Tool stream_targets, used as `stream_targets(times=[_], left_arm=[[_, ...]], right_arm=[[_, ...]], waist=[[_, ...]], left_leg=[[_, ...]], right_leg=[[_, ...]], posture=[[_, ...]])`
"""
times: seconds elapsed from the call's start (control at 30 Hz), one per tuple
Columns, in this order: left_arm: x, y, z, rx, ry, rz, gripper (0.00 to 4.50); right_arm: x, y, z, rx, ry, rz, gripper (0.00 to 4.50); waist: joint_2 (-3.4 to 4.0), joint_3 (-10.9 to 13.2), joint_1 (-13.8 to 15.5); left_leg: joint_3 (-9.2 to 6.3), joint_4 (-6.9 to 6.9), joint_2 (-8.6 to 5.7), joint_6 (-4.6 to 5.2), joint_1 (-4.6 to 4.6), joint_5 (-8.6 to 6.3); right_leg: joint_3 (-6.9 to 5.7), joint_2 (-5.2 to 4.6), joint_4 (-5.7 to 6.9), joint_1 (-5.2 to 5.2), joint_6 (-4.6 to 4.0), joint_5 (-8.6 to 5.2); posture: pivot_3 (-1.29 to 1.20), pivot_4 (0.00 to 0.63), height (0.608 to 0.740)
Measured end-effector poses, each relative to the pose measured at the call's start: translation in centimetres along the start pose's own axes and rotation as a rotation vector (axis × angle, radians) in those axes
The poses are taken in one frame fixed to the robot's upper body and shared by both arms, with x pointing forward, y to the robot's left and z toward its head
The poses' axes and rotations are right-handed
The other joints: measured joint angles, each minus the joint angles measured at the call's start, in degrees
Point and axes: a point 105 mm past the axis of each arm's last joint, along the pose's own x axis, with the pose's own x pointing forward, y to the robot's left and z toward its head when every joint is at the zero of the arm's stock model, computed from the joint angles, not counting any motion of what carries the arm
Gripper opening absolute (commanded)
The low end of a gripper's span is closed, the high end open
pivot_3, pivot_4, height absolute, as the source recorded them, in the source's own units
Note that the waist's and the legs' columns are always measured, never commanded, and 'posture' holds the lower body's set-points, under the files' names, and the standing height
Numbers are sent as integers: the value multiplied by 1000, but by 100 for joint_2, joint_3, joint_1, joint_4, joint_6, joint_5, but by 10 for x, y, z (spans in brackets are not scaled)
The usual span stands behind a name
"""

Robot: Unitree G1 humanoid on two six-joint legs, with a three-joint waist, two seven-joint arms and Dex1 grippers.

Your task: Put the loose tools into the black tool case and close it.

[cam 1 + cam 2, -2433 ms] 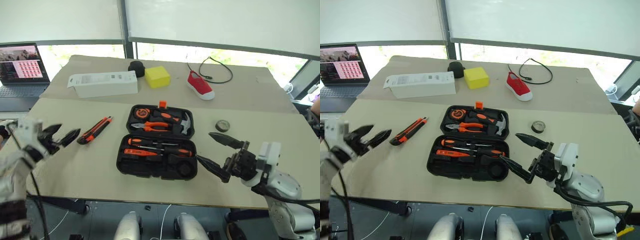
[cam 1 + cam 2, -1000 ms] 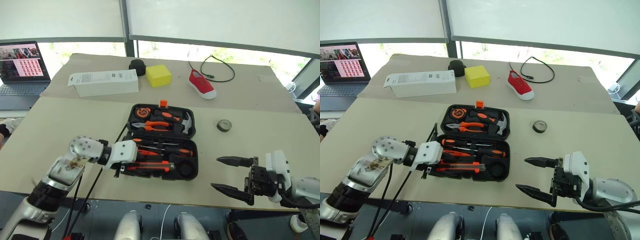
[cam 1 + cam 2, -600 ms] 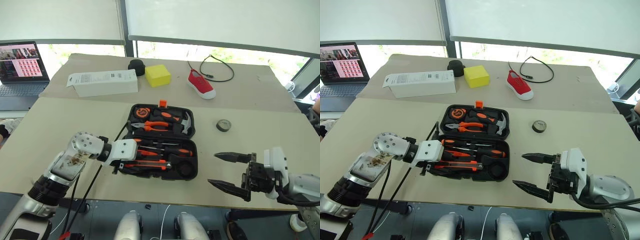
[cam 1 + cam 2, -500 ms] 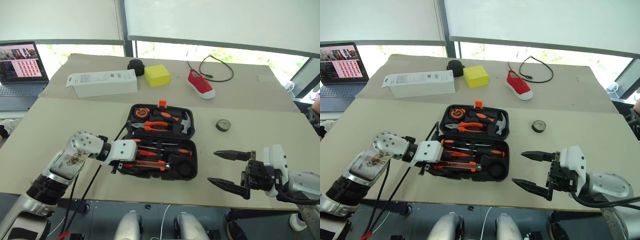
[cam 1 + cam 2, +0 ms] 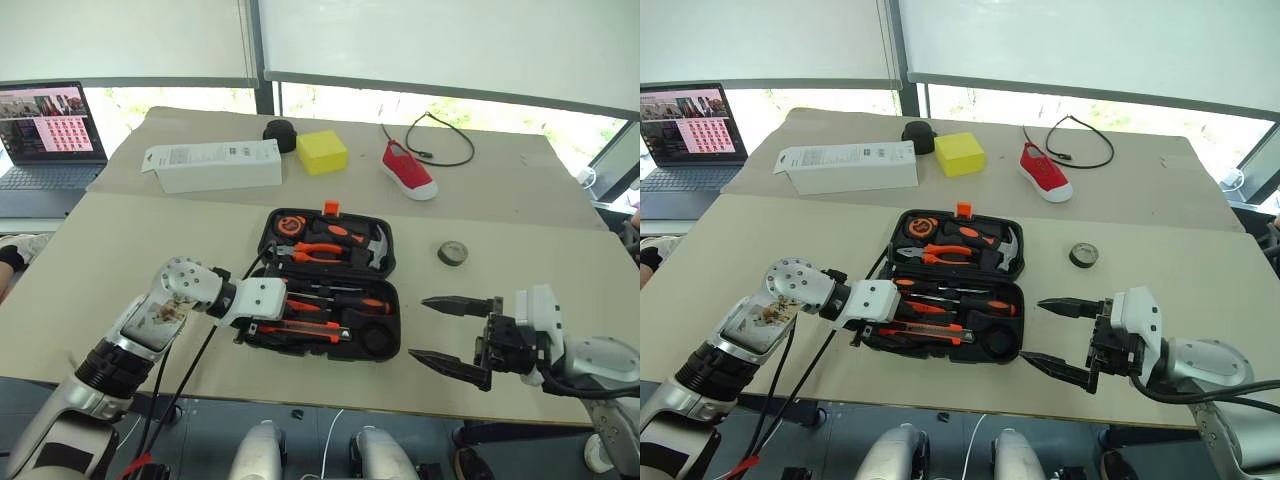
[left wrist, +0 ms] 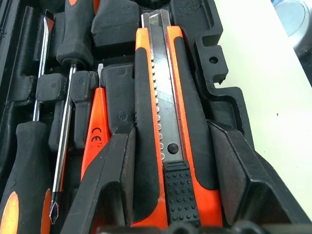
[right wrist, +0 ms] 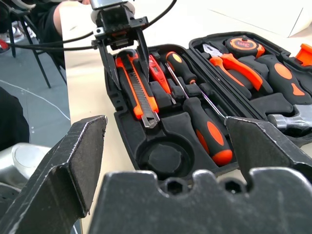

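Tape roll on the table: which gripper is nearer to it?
Right. The right gripper, jaws open, hovers just in front of the tape roll; the left gripper straddles the utility knife across the case.

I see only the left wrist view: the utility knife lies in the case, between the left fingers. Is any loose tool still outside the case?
Observer: Yes. The dark tape roll lies on the table, to the right of the black tool case and apart from it.
Operator: Is there a free place for it?
Observer: Yes. The round slot in the near right corner of the case holds nothing, and the right gripper hangs open beside that corner.
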Motion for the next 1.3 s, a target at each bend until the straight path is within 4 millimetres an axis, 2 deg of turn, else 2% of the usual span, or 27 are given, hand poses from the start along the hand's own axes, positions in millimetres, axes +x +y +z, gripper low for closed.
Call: stream_targets(times=[0.03, 0.07, 0.17, 0.27, 0.33, 0.43, 0.53, 0.73, 0.93, 1.13, 1.3], left_arm=[[0, 0, 0, -11, -1, 3, 2765], [-1, 2, 0, -14, -4, 17, 2980], [-3, 5, 5, -42, -79, 46, 4018], [-3, 4, 17, -77, -220, 25, 4018], [-13, 6, 24, -77, -284, 33, 4018], [-31, 11, 32, -97, -371, 57, 3346], [-39, 12, 25, -82, -359, 73, 2227], [-23, 1, 7, -126, -331, 61, 52], [-1, 0, -3, -133, -262, 76, 52], [7, 2, -1, -108, -228, 77, 52], [17, 5, -6, -196, -183, 89, 52]], right_arm=[[1, 0, 0, 0, -3, -1, 4500], [1, 0, 0, -1, -5, -2, 4500], [2, -2, 1, -2, -15, -15, 4500], [3, -3, 0, 1, -26, -27, 4500], [2, -4, -1, 5, -26, -35, 4500], [2, -5, -2, 13, -44, -54, 4500], [1, -7, -7, 34, -55, -79, 4500], [-1, -6, -13, 37, -58, -104, 4500], [-3, -5, -17, 40, -60, -114, 4500], [-5, -5, -21, 54, -53, -122, 4500], [-7, -4, -23, 62, -47, -128, 4500]], waist=[[1, 0, -2], [1, -1, -4], [1, -1, -12], [0, 0, -13], [0, 0, -16], [0, 0, -21], [1, 1, -24], [1, 1, -13], [1, 1, -11], [6, -2, 10], [21, -14, 13]], left_leg=[[0, 0, 0, 0, 2, 0], [-1, 0, 1, 0, 4, 0], [-3, -1, 2, 1, 1, -1], [-4, 2, 2, 1, -15, -1], [-4, 2, 3, 2, -14, -1], [-3, 2, 3, 2, -13, -1], [-2, 1, 1, 2, -12, -1], [-1, 2, 1, 2, -13, -1], [-1, 2, 1, 2, -12, -1], [-2, 3, -1, 1, 23, -1], [-3, 2, -4, 1, 53, -2]], right_leg=[[0, 0, 0, 2, 0, 0], [0, 0, 0, 3, 0, 0], [0, 0, 0, -1, 0, 0], [0, 1, 4, -18, 0, 0], [0, 2, 5, -20, -1, 1], [0, 3, 6, -19, -1, 1], [0, 2, 5, -19, -1, 1], [0, 1, 5, -18, -1, 1], [0, 2, 5, -17, -1, 1], [-1, -1, 1, 24, 0, 0], [-3, -7, -3, 52, 4, -1]], posture=[[0, 150, 740], [0, 150, 740], [0, 150, 740], [0, 150, 740], [0, 150, 740], [0, 150, 740], [0, 150, 740], [0, 150, 740], [0, 150, 740], [0, 150, 740], [0, 150, 740]])
